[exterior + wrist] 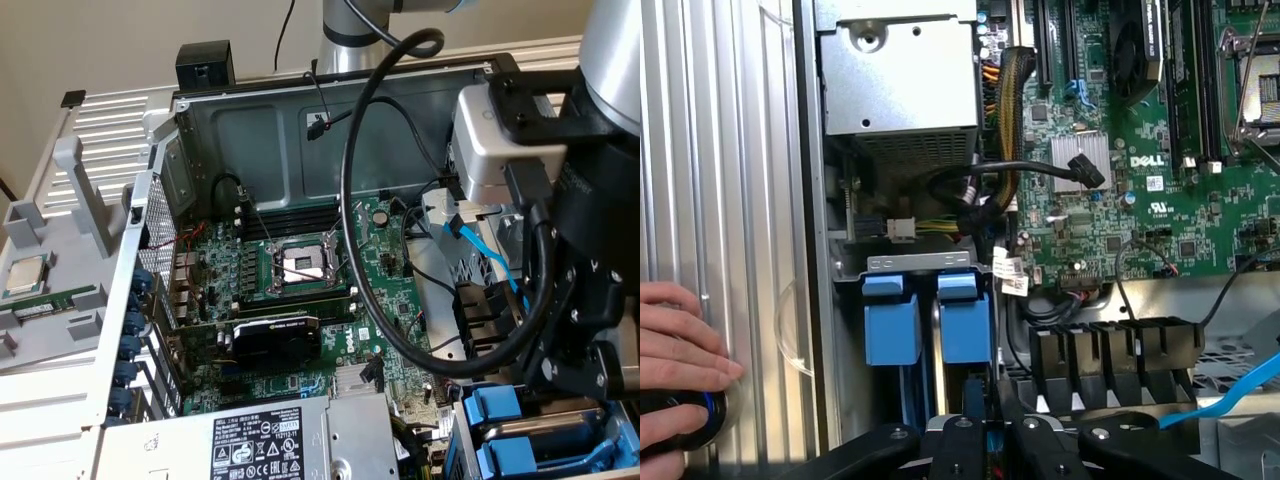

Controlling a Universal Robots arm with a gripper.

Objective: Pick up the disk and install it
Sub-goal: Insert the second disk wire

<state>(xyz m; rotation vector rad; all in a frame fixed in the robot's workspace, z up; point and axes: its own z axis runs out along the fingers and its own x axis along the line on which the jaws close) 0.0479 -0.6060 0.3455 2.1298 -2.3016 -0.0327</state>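
Seating the disk (966, 330) in its bay is the step I am judging to be in hand. My claw (990, 425) is hanging over the drive cage at the near right corner of the open computer case (300, 110), on the exterior view's right, its fingers drawn nearly together on what looks like the near end of the blue carrier frame; the contact itself is partly hidden. The disk is standing edge-on in the cage, just beside the other blue-framed drive (891, 325), with the motherboard (1140, 215) farther in. To do this well, I am judging that the frame must run straight down its slot, parallel to its neighbour, without tilting toward the black cables (985, 185) nearby. A person's hand (680, 365) is resting on a black puck-like device (685, 420) outside the case.
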